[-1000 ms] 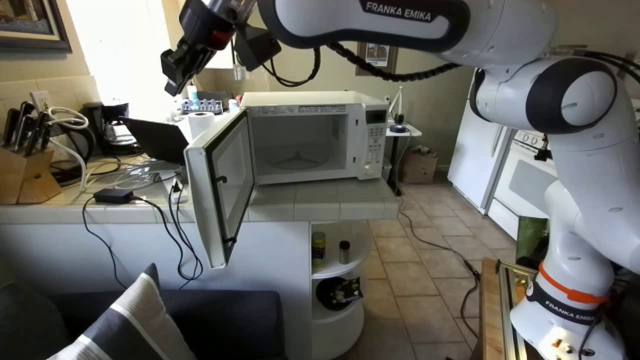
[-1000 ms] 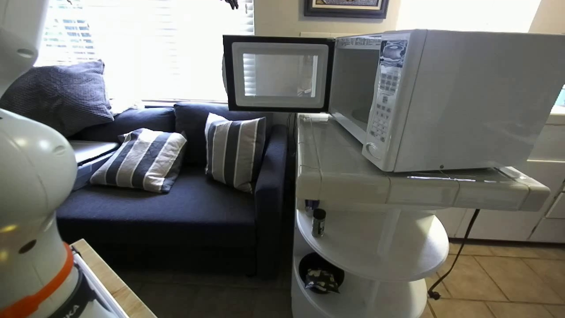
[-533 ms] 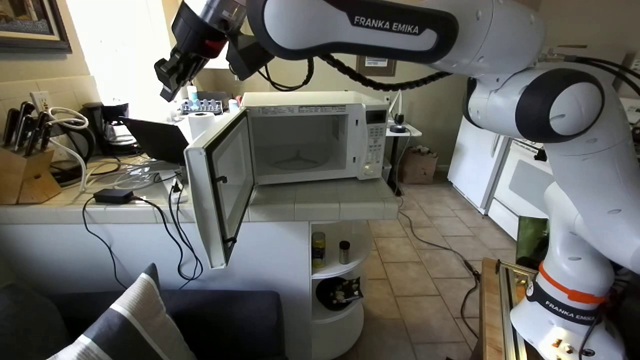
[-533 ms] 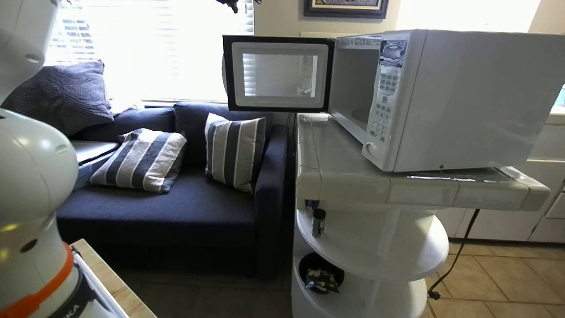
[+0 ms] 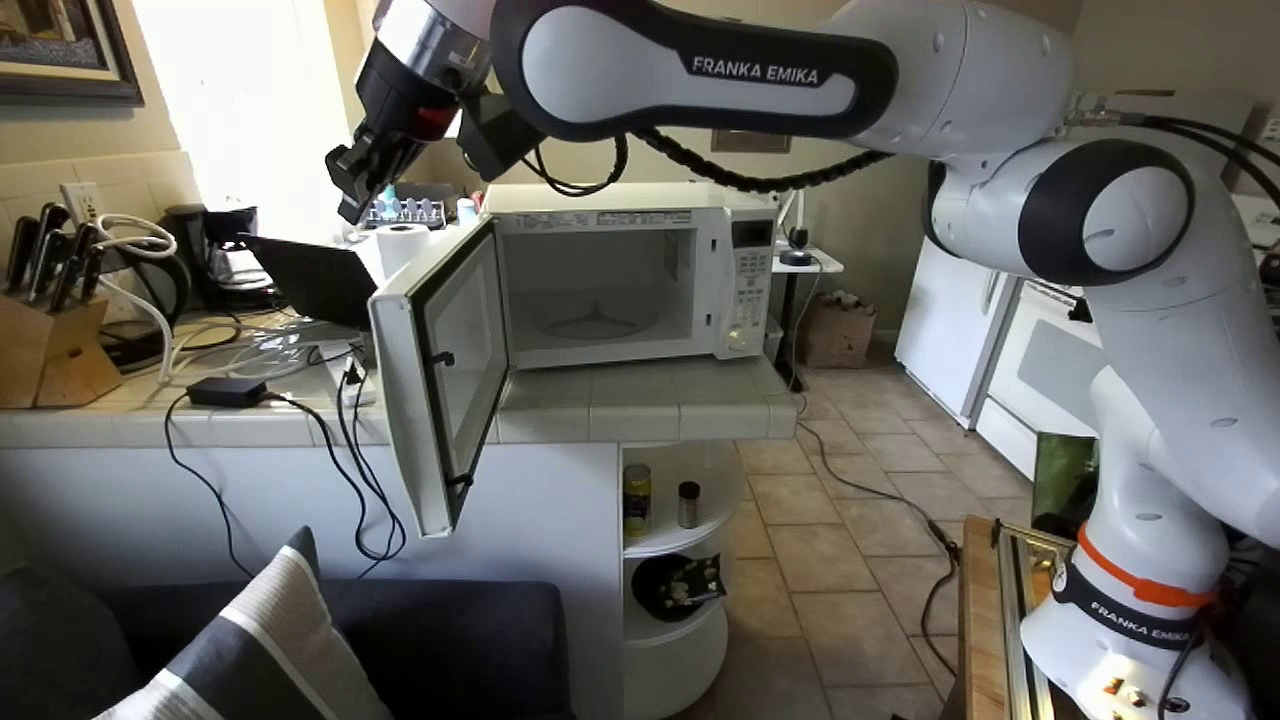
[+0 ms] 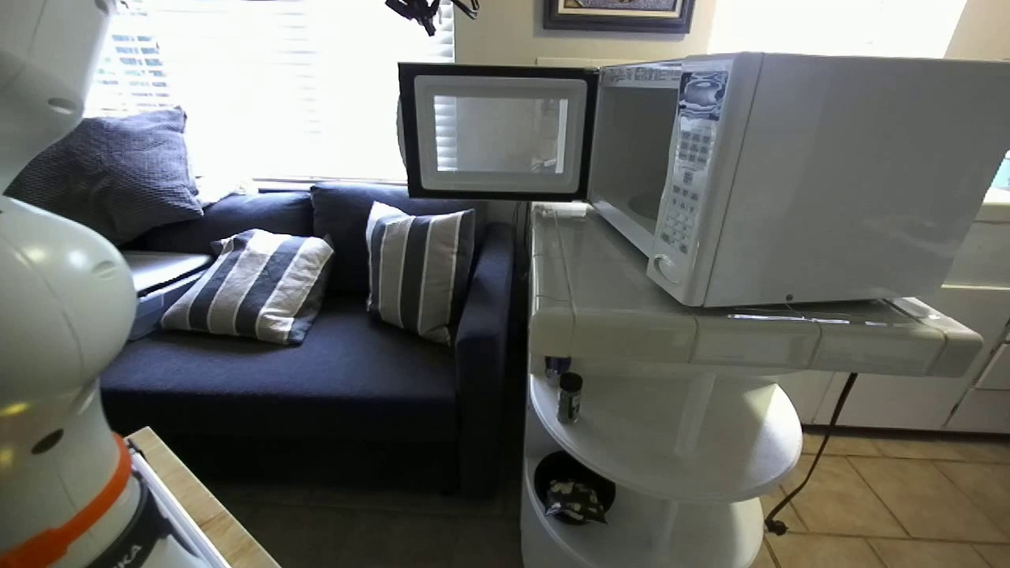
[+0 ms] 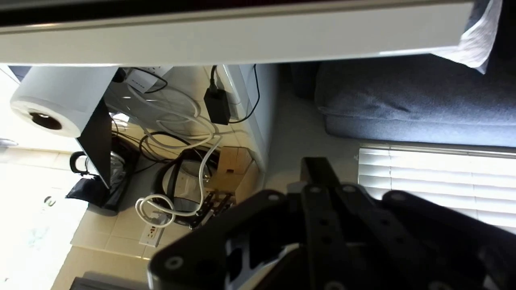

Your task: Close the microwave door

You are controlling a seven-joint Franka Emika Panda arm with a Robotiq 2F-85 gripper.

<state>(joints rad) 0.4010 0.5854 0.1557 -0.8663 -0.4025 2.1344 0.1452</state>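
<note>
The white microwave [image 5: 615, 200] sits on the tiled counter. Its door [image 5: 405, 400] stands wide open, swung out past the counter's front edge; the inner side with its window frame shows in an exterior view [image 6: 505, 188]. The cavity is open to view. My gripper [image 5: 352, 212] hangs above and to the outer side of the door, apart from it, pointing down. Its tips show at the top edge in an exterior view [image 6: 432, 24]. In the wrist view the gripper [image 7: 318, 171] is shut and empty, and the door's white edge [image 7: 242, 42] runs across the top.
Behind the door are a paper towel roll [image 5: 400, 245], a dark laptop-like panel [image 5: 315, 280], cables, a black power adapter [image 5: 228, 392] and a knife block [image 5: 60, 350]. A dark sofa [image 6: 331, 386] with pillows stands below. Round shelves [image 6: 671, 442] hold jars under the counter.
My gripper and forearm have come down, the gripper first drifting slightly left then back right in an exterior view. The door and microwave have not moved.
</note>
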